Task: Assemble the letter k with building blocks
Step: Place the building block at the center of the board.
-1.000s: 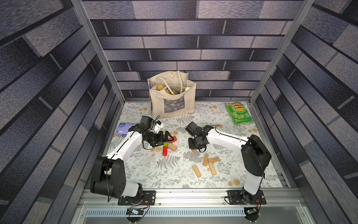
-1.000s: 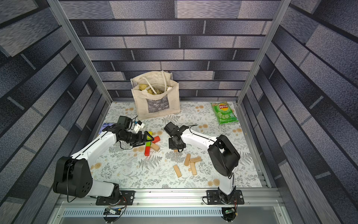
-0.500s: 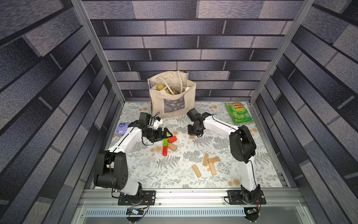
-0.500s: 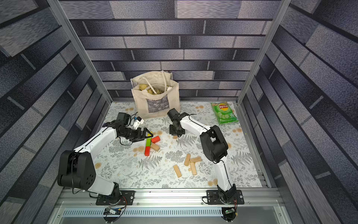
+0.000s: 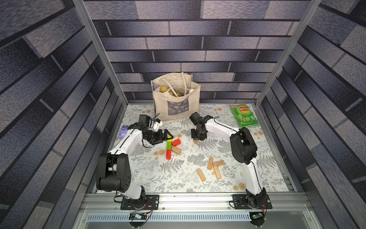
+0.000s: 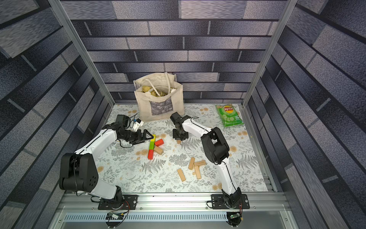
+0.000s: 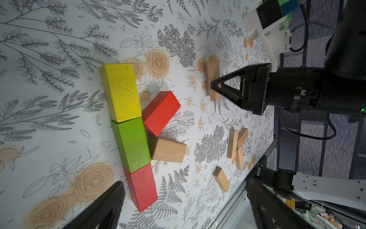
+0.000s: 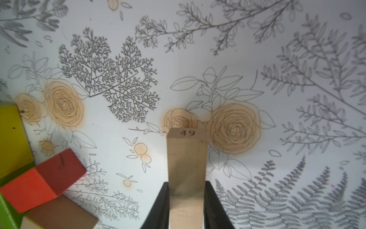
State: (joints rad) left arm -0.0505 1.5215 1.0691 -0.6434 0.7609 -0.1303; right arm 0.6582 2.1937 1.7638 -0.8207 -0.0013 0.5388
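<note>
The multicoloured letter k lies flat left of centre: a yellow block [image 5: 169, 141], a green block [image 5: 169, 147] and a red block [image 5: 168, 154] form the stem. A red block [image 5: 176, 142] and a tan block [image 5: 176, 150] form the slanted arms. My left gripper [image 5: 168, 136] hovers open at the yellow end, and its fingers [image 7: 111, 198] frame the stem's red end. My right gripper [image 5: 198, 136], right of the k, is shut on a tan block [image 8: 187, 154] marked 49, which is held level. Whether it touches the table I cannot tell. Several loose tan blocks [image 5: 215, 166] lie front right.
A cream tote bag [image 5: 176, 101] stands at the back centre. A green chips bag [image 5: 244, 116] lies back right, and a purple tissue pack [image 5: 123, 132] sits by the left wall. A metal rail [image 5: 188, 200] runs along the table's front edge.
My right arm has swung its elbow inward, and its gripper, still holding the tan block, has shifted slightly toward the back. The left gripper has barely moved.
</note>
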